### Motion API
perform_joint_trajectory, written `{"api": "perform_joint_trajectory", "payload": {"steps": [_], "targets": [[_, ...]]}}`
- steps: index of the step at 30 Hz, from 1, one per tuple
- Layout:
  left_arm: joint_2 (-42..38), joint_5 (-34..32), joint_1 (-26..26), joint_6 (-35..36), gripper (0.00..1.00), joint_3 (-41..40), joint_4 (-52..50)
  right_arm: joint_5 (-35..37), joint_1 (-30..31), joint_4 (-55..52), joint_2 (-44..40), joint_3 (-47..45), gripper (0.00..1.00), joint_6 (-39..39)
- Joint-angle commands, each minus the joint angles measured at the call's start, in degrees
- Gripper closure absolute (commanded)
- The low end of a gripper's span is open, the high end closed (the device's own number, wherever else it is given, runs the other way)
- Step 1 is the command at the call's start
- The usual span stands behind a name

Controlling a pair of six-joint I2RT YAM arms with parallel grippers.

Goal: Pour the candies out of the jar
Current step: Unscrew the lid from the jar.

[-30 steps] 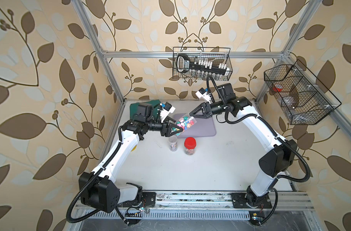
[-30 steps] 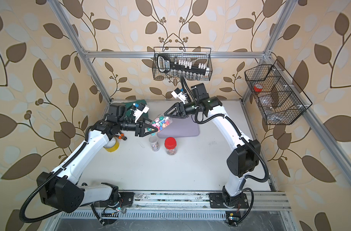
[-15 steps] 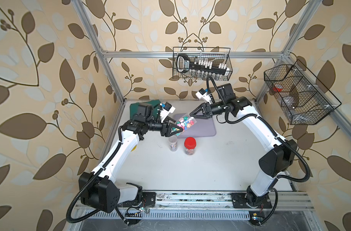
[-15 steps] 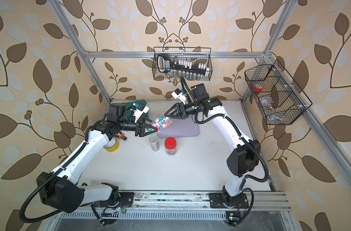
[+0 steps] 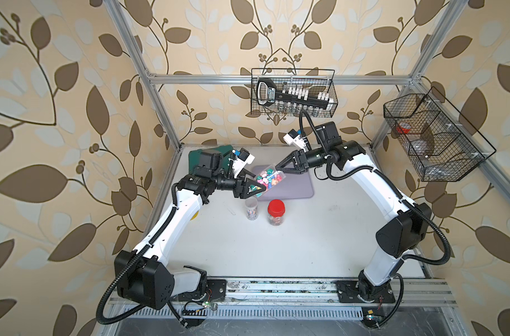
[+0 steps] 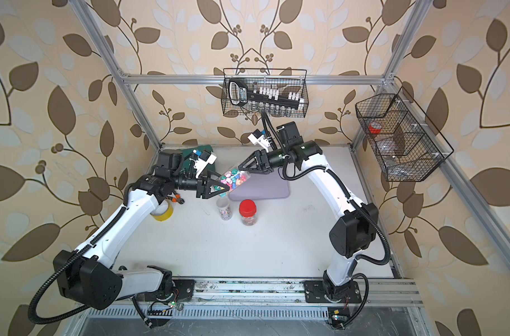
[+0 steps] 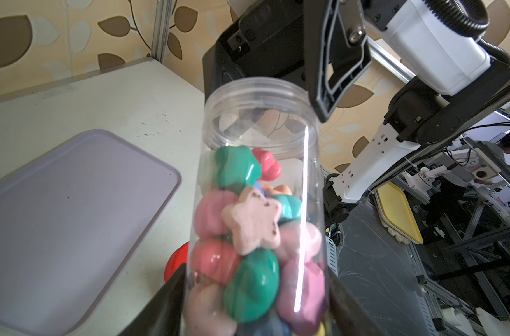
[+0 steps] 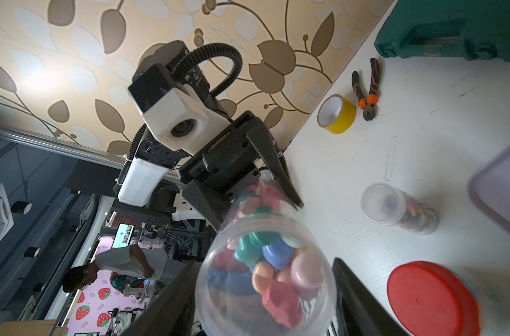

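Observation:
A clear lidless jar (image 5: 269, 177) (image 6: 236, 179) hangs tilted in the air over the near left corner of a purple tray (image 5: 297, 186) (image 7: 73, 203). It is packed with candies (image 7: 248, 221) (image 8: 277, 267), pastel star and round pieces. My left gripper (image 5: 259, 183) (image 6: 223, 182) (image 7: 256, 279) (image 8: 256, 200) is shut on the jar's lower body. My right gripper (image 5: 280, 171) (image 6: 243, 171) (image 8: 264, 261) has one jaw on each side of the jar's open mouth, close against the wall. Whether they press on it does not show.
On the table under the jar stand a small lidded jar of rainbow sweets (image 5: 251, 209) (image 8: 399, 209) and a red-lidded jar (image 5: 275, 212) (image 8: 431, 299). Yellow tape (image 6: 162, 213), pliers (image 8: 367, 90) and a green case (image 5: 207, 154) lie at the back left. Two wire baskets (image 5: 294, 93) (image 5: 434, 139) hang on the walls.
Both arms and the jar stay where they were. The right jaws have drawn slightly closer around the jar's mouth.

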Motion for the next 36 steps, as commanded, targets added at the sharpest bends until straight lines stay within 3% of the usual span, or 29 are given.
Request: {"api": "perform_joint_trajectory", "payload": {"steps": [1,7,20,36], "targets": [[-2.4,2.4,-0.4,-0.3,0.43,1.6,3.6,-2.3,0.4,-0.3,0.9,0.0,0.37,-0.5],[-2.0,2.5,-0.4,-0.8,0.43,1.3,4.5,-3.0,0.6,-0.1,0.5,-0.3,0.47,-1.4],[1.6,7.5,-0.4,-5.5,0.44,2.5,10.1,-6.1,0.7,5.4,-2.7,-5.7,0.56,-7.3],[5.3,15.7,-0.4,-9.2,0.44,5.5,12.0,-14.8,0.7,17.2,-8.1,-15.8,0.57,-17.3]]}}
